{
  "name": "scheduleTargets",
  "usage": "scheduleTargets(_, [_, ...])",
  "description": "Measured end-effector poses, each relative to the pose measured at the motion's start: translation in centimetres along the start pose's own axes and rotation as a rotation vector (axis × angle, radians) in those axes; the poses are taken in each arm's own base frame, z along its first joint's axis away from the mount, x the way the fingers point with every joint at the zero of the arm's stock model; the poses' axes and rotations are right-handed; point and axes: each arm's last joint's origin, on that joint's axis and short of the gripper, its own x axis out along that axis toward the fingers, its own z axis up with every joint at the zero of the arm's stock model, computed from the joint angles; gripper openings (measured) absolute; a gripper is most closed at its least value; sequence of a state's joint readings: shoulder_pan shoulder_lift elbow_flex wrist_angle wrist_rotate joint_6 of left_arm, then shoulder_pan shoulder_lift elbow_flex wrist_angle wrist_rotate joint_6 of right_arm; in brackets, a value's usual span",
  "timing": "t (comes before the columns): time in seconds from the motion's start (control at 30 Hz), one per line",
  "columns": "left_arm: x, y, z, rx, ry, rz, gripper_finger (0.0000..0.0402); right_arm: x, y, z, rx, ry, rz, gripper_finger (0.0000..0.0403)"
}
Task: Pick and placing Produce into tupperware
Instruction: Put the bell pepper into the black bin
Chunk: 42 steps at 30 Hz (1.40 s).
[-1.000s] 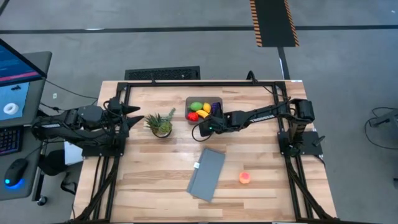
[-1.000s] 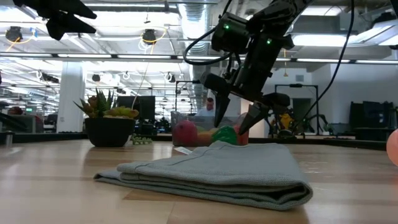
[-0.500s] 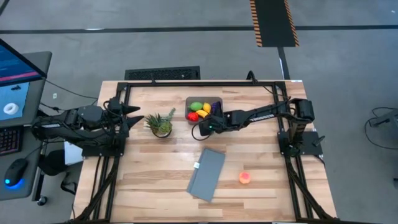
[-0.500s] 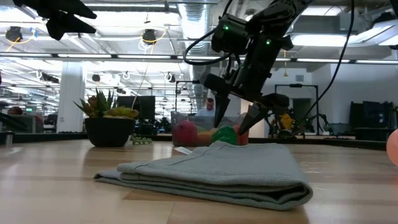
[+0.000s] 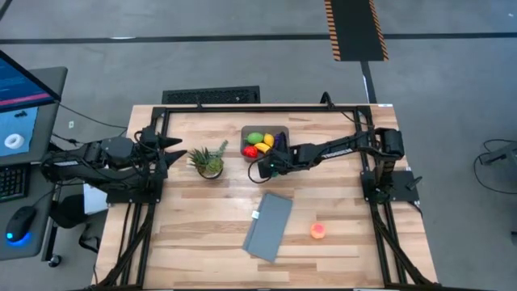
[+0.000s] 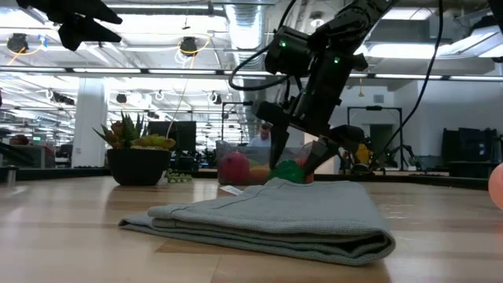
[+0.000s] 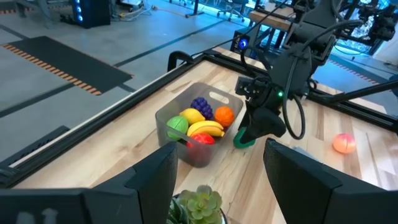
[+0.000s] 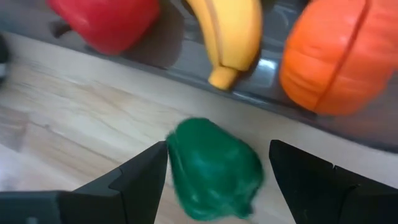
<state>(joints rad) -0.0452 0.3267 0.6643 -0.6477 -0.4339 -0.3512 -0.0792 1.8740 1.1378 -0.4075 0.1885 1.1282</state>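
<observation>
reaching arm: right gripper (image 5: 260,169), fingers spread wide either side of a dark green plastic toy pepper (image 8: 214,169) lying on the wooden table (image 5: 339,218), not clamped on it
pepper's place: just outside the smoky-grey translucent tupperware tub (image 5: 265,143)
tub contents: other toy produce (image 7: 198,122)
left gripper (image 5: 179,149): about half open, empty, near the spiky potted plant (image 5: 209,160)

The pale wooden table (image 5: 323,202) shows matt planks with grain. The folded grey cloth (image 6: 267,216) looks soft and ribbed. The dark green plastic pepper (image 8: 214,168) is smooth and glossy.
</observation>
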Motion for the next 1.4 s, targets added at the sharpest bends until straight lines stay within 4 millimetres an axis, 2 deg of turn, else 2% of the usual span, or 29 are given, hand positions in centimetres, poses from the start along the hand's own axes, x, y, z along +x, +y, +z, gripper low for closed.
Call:
scheduleTargets(0.43, [0.0,0.0,-0.1,0.003,0.011,0.004,0.0227,-0.1,0.1,-0.5,-0.019,0.037,0.003,0.0306])
scheduleTargets(0.77, [0.0,0.0,-0.1,0.003,0.013,0.004,0.0227,-0.4,0.8,-1.9,-0.133,0.052,0.028,0.0306])
scheduleTargets(1.4, [0.0,0.0,-0.1,0.003,0.013,0.004,0.0227,-0.4,0.1,-1.6,-0.151,0.103,-0.006,0.0306])
